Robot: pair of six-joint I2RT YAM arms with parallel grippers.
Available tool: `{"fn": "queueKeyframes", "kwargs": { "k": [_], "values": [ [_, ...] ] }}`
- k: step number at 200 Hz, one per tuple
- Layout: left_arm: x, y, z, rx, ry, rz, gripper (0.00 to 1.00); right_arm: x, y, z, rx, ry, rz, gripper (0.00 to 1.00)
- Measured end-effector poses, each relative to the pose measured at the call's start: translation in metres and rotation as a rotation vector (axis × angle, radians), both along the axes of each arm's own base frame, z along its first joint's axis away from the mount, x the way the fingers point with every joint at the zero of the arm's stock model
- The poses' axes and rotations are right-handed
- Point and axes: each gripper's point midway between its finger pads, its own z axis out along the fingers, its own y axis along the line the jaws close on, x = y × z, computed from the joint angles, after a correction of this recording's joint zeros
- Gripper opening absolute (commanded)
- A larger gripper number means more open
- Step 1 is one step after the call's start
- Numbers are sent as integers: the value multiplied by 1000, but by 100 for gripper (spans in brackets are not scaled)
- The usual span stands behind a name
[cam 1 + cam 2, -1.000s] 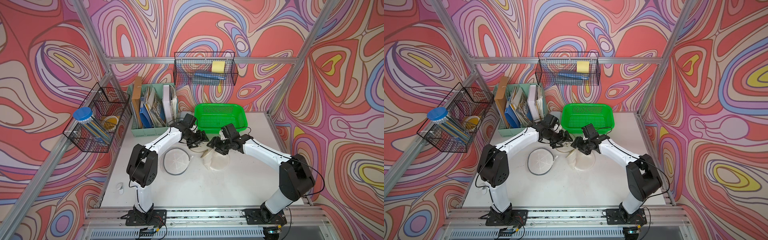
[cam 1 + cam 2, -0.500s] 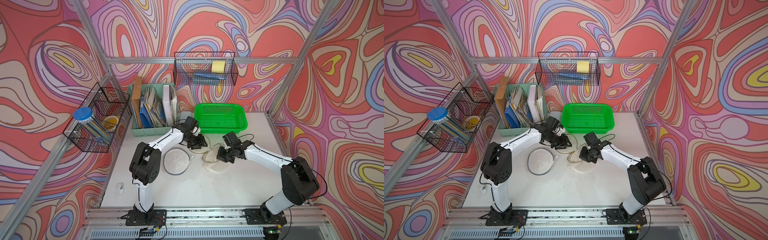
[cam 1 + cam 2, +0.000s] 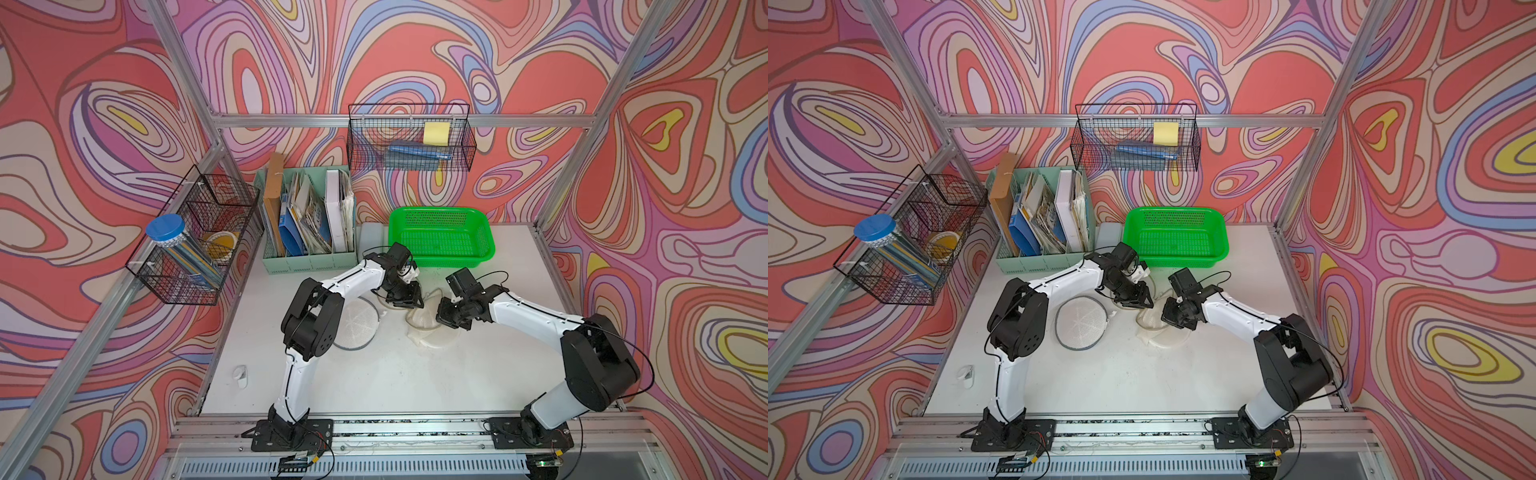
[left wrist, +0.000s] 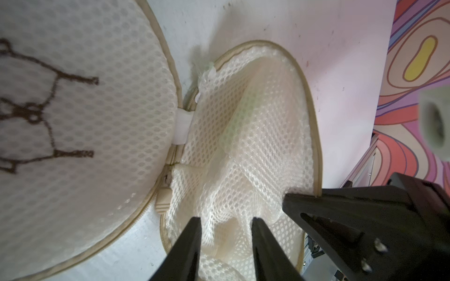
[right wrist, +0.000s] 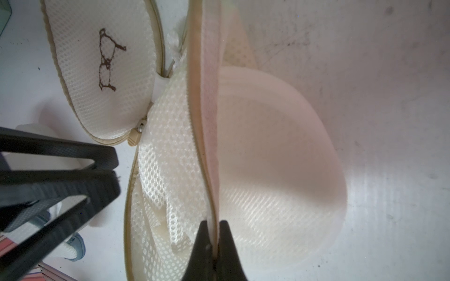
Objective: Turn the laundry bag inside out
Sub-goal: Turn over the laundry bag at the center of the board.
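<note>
The white tabletop (image 3: 415,382) is carrying everything. At its far edge a mint-green desk organiser stuffed with folders and papers (image 3: 309,262) is standing beside a bright green perforated plastic basket (image 3: 440,210). Nearer the front, by the left arm, a round white mesh disc with a grey rim (image 3: 353,326) is lying flat.

Between the two arms, at the table's middle, the cream mesh zip-around laundry bag (image 3: 432,336) is lying unzipped. Its round lid with a brown stitched motif (image 4: 85,116) is resting flat, joined by a white tab to the open body, where the mesh lining is bunching up.

The right gripper (image 5: 214,223) is pinching the body's beige-trimmed rim tight between its closed fingers and holding that edge upright. The left gripper (image 4: 226,220) is hovering at the crumpled lining with its fingers partly apart and mesh showing between them; whether it is clamping the fabric cannot be told. The beige zipper pull (image 4: 162,203) is sitting where lid and body are meeting.
</note>
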Motion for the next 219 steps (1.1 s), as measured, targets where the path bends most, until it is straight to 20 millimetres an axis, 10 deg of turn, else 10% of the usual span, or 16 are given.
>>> {"fn": "queueKeyframes", "kwargs": {
  "k": [85,136,219],
  "values": [
    [-3,-1,-25,80,-18,-43,36,2,1,10,17,-31,2,0],
    [-8,-9,-33,82,-6,-56,0,2,1,12,19,-36,2,0],
    [-2,-8,-4,55,-65,-4,0,6,-16,30,-16,-93,-8,0]
  ]
}}
